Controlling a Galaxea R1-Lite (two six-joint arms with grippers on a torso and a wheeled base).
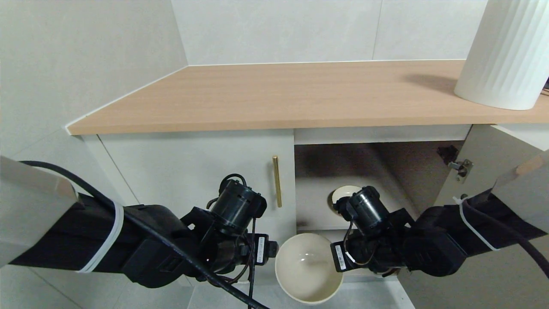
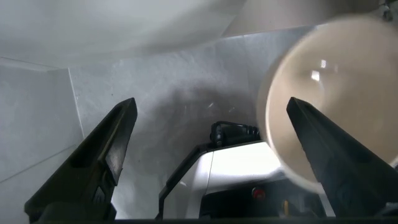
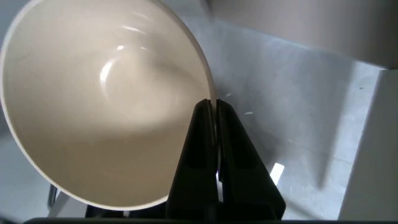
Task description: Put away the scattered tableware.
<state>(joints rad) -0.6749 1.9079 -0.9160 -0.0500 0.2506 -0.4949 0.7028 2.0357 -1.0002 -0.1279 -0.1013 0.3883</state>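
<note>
Cream bowl [image 1: 309,268], held low before the open cabinet [image 1: 377,171]; second bowl [image 1: 343,193] already inside.
Best carried in slowly, clear of the door, and set down beside the other. Right gripper [image 3: 216,143] clenched on the bowl's rim, one finger inside, one outside. Left gripper [image 2: 210,109] spread wide, grasping nothing, just beside the bowl; contact not discernible.

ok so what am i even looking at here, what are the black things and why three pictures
The black things are the two arms of a robot. The wide picture comes from its head, looking down at a wooden countertop over an open cabinet. The other two come from cameras on each wrist. The right gripper pinches the rim of a round cream bowl. The left gripper hangs open beside it, holding nothing. A white ribbed vessel stands on the countertop.
</note>
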